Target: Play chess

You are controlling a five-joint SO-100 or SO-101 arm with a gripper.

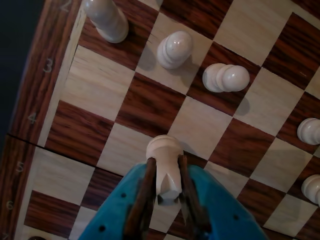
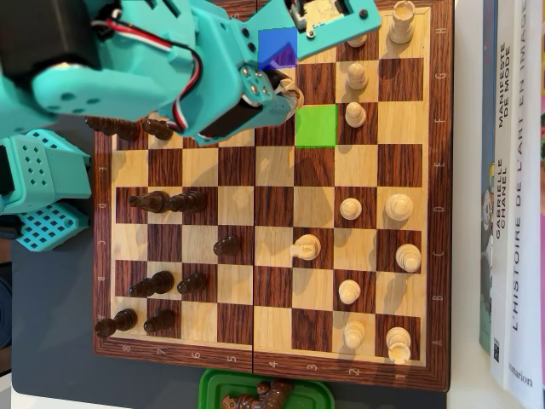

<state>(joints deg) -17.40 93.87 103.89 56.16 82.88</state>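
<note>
The tool [image 1: 167, 192] is clamped on a white piece [image 1: 165, 167], its fingers [image 1: 144, 200] pressing the piece's sides. In the wrist view the piece's long axis runs along the fingers, its round base pointing away from the wrist toward the board [image 1: 47, 95] and its head back between the fingers; whether it touches the board cannot be told. It sits over the rank 4–5 squares. In the overhead view the arm [image 2: 170, 68] covers the board's upper left, near a blue square [image 2: 278, 47] and a green square [image 2: 316, 126]. Two white pawns [image 1: 175, 49] stand further up the board.
</note>
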